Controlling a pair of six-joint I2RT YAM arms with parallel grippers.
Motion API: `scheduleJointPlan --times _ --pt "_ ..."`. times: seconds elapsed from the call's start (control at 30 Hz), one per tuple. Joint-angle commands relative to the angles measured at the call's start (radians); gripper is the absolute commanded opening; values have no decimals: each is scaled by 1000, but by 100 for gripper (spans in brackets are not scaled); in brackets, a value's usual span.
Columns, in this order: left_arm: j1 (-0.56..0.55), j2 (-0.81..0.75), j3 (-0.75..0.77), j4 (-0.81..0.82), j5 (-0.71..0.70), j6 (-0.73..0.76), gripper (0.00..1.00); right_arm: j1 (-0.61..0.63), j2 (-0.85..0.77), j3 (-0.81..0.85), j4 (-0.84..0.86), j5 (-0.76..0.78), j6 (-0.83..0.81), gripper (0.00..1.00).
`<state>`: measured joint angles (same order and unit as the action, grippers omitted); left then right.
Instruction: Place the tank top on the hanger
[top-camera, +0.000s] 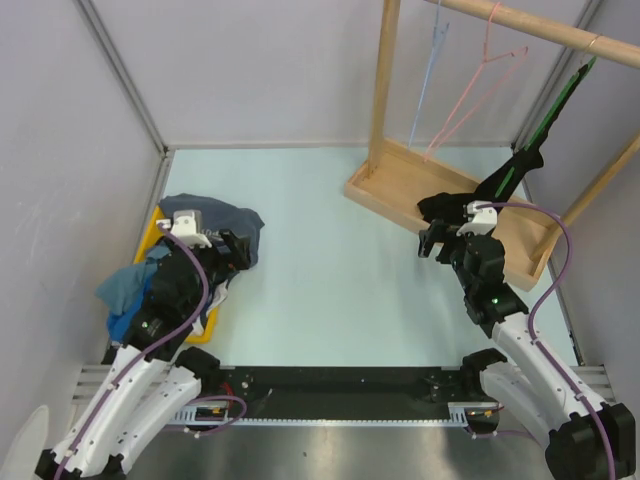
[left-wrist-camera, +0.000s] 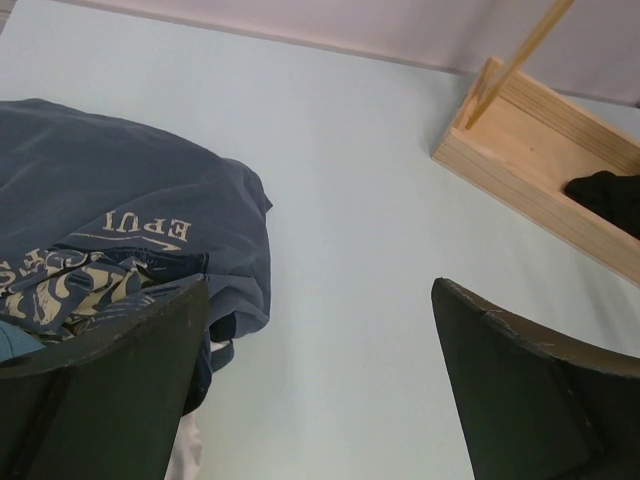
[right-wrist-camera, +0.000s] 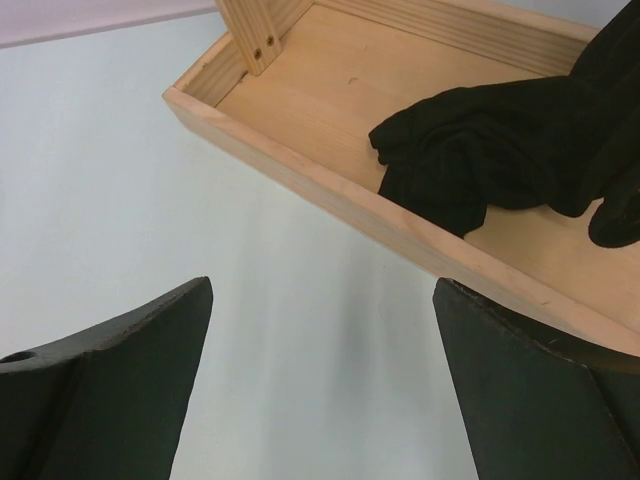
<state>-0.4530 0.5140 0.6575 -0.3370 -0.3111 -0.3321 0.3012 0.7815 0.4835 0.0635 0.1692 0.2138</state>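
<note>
The pink wire hanger (top-camera: 470, 92) hangs from the wooden rod at the back right. The tank top is mostly hidden: only a patch of brighter blue fabric (top-camera: 119, 324) shows at the near left of the clothes pile, beside my left arm. My left gripper (top-camera: 236, 252) is open and empty, just right of the pile, over the dark navy printed shirt's edge (left-wrist-camera: 110, 215); in its wrist view (left-wrist-camera: 322, 300) bare table lies between the fingers. My right gripper (top-camera: 432, 241) is open and empty, just in front of the wooden rack base (right-wrist-camera: 330, 185), as its wrist view (right-wrist-camera: 322, 300) also shows.
A light blue wire hanger (top-camera: 428, 75) hangs left of the pink one. A green hanger (top-camera: 545, 125) holds black cloth (right-wrist-camera: 500, 145) that trails into the rack base (top-camera: 385, 195). The pile, with a dull teal garment (top-camera: 125, 285), lies in a yellow bin (top-camera: 150, 236).
</note>
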Motion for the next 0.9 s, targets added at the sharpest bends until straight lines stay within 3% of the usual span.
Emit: scheduleJointPlan --times 0.0,0.3,0.43,0.5,0.67,0.87 --pt "5 34 47 -25 -20 -1 100 -5 -4 37 4 18 12 100" --pt "29 182 72 -25 10 -22 100 -14 24 46 7 18 27 100" --pt "270 232 116 -195 128 -206 99 -27 30 46 2 4 41 100" --pt "361 177 114 -273 90 -243 99 -39 29 46 1 -2 48 100" --pt "366 70 134 -439 -162 -286 99 -59 33 46 1 -28 68 100" --pt "369 60 149 -566 -264 -344 99 -80 38 44 -2 -62 87 100"
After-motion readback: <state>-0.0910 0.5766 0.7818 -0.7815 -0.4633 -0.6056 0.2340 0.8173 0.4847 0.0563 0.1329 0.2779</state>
